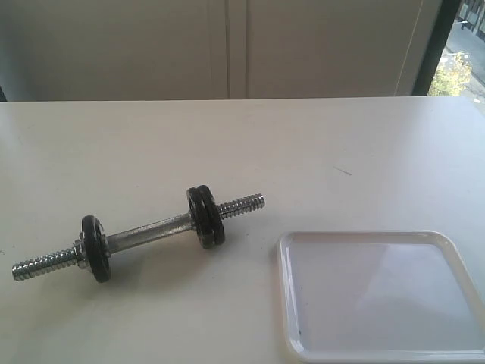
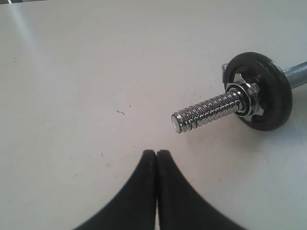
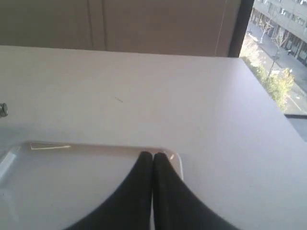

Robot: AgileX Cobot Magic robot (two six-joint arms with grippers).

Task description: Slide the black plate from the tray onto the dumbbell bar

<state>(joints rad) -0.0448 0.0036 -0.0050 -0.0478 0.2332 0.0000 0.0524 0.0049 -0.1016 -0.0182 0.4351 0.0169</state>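
1. On the desk [image 1: 250,136], the dumbbell bar [image 1: 148,231] rested on its discs.
2. The black plate [image 1: 217,224] sat on it, seemingly the outer of a pair; the tray [image 1: 286,303] was bare.
3. The left end effector [image 2: 156,154] and right end effector [image 3: 152,156] were closed and empty: job apparently done.

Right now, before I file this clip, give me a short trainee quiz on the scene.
1. True or false: a disc lies in the tray, as far as it shows.
2. How many black discs sit on the dumbbell bar? A two, B three, C four.
3. Fill in: the left gripper and right gripper are both ___.
Key: 1 false; 2 B; 3 shut.
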